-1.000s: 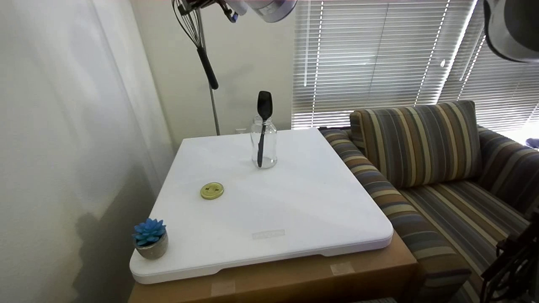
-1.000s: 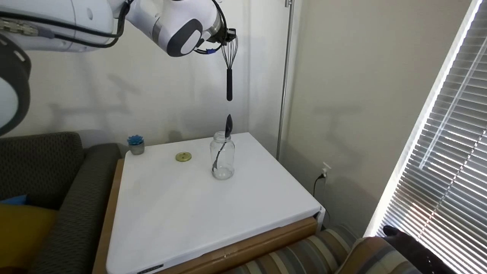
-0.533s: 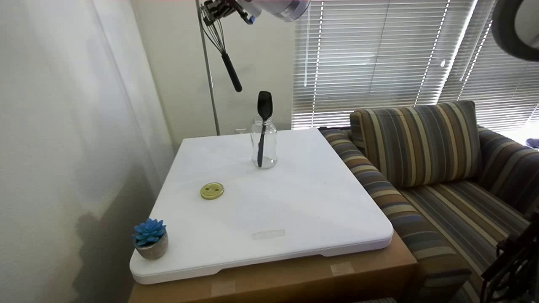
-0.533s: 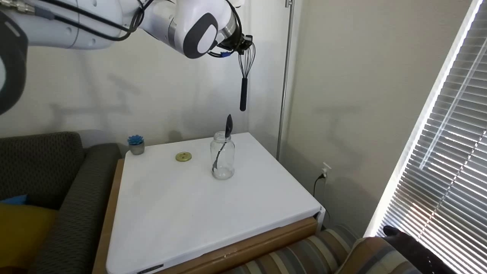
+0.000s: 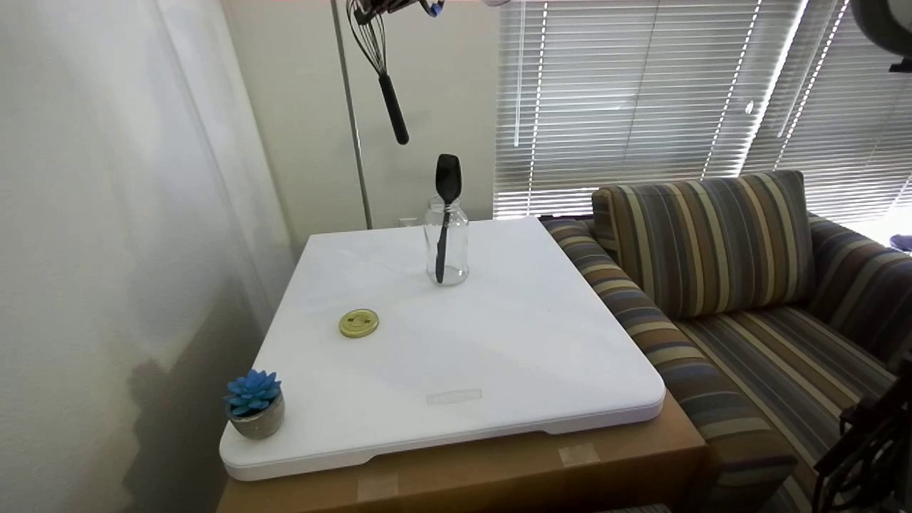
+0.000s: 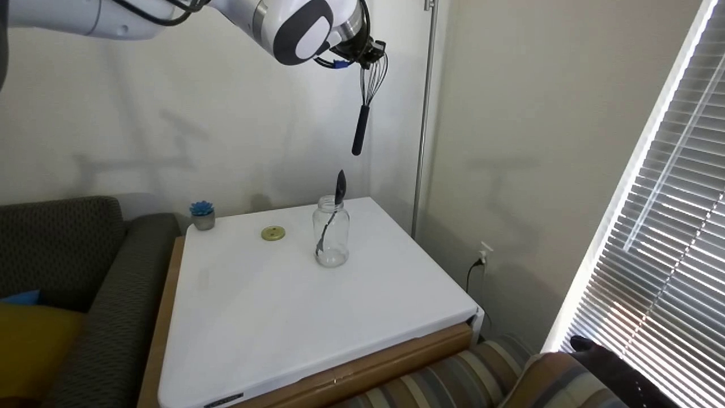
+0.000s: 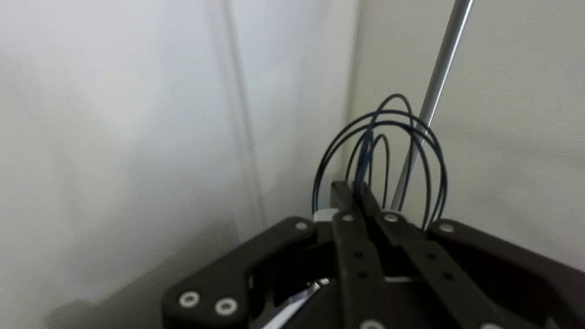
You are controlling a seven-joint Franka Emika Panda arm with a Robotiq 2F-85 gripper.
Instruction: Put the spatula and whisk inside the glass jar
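Exterior view, left to right: a dark grey sofa is standing beside the bench. A blue potted plant is sitting at the bench's far left corner. A gold disc is lying flat between the plant and the glass jar. The jar is standing upright on the bench. The black spatula is resting inside the jar at a tilt, its handle pointing down and its rounded head projecting above the rim. Higher and farther right, the tool is grasping the whisk by its wire head; the black handle is hanging below at a slant, clear of the jar. A metal pole is rising beyond the bench, and window blinds are hanging at the far right.

Wrist view, left to right: a white wall is filling the left side, the tool's fingers are clamping together with whisk wires running between their tips, and the pole is slanting behind the wire loops.
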